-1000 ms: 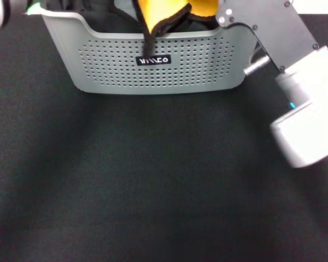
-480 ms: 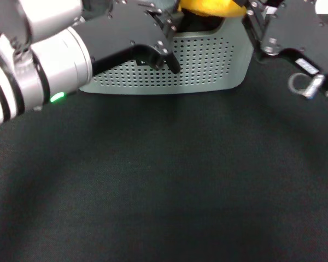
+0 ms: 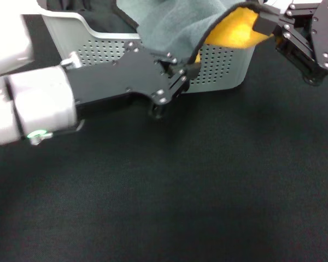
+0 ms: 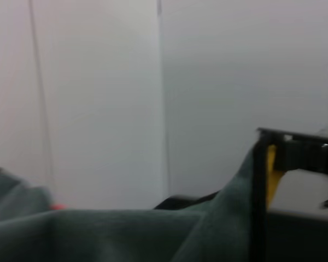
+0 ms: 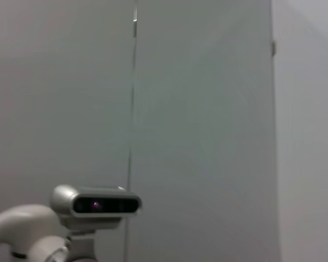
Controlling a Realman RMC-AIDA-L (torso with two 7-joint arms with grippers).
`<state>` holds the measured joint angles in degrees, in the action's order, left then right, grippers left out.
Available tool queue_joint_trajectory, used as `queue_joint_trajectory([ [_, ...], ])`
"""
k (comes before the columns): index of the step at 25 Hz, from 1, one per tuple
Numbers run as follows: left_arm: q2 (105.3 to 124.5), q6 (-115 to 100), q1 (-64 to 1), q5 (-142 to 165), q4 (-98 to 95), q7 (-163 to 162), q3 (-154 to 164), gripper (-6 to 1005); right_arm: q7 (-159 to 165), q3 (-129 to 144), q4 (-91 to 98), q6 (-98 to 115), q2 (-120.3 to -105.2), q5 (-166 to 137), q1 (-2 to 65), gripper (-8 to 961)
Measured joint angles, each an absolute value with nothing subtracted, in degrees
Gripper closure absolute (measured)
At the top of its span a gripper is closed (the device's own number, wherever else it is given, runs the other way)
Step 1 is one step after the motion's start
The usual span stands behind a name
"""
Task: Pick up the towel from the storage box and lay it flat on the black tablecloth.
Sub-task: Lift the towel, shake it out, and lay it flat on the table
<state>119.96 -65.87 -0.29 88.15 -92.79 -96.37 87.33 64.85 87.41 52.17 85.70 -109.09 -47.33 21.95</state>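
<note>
The towel (image 3: 175, 22) hangs stretched between my two grippers above the storage box (image 3: 225, 65), grey reverse side up and orange-yellow face (image 3: 235, 33) showing at the right. My left gripper (image 3: 181, 70) is shut on the towel's black-trimmed lower edge in front of the box. My right gripper (image 3: 264, 22) is shut on the towel's right corner above the box's right end. The black tablecloth (image 3: 180, 191) spreads flat in front of the box. In the left wrist view the grey towel (image 4: 98, 234) fills the near edge, with a strip of its yellow face (image 4: 270, 169).
Bunched black cloths (image 3: 101, 12) lie in the box's left part. My left arm (image 3: 38, 103) reaches across the tablecloth from the left. The right wrist view shows only a pale wall and my left arm's wrist camera (image 5: 95, 204).
Both grippers have lifted the towel out of the box and pulled it apart, so its grey side now spreads over the box. My left arm has moved lower and toward me.
</note>
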Motion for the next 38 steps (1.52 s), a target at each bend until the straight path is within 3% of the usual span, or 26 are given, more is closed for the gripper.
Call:
queue_joint_trajectory([
  [6, 119.96, -85.7, -3.3, 77.2, -81.3, -92.7, 74.9, 985, 71.8, 83.9, 58.1, 89.2, -109.98, -51.2, 22.0, 936],
  [11, 120.02, -90.4, -3.4, 75.6, -78.5, -91.5, 71.6, 984, 76.1, 83.6, 66.0, 87.9, -110.41, -52.8, 23.6, 935],
  [23, 119.96, -90.8, -7.6, 75.3, -63.3, -83.6, 66.9, 981, 84.2, 77.9, 67.2, 79.9, -114.21, -67.6, 37.5, 936],
  [33, 119.97, -90.2, -9.9, 75.1, -55.9, -79.8, 62.9, 957, 88.5, 75.3, 61.8, 80.0, -112.90, -70.0, 43.6, 935],
  [36, 120.15, -90.0, -11.2, 74.3, -52.8, -79.2, 62.0, 930, 88.6, 75.3, 60.4, 80.0, -112.73, -70.0, 44.6, 935],
  [38, 120.17, -90.0, -11.9, 73.7, -51.1, -79.1, 61.7, 859, 88.6, 75.2, 60.0, 80.0, -112.70, -70.1, 44.9, 935],
])
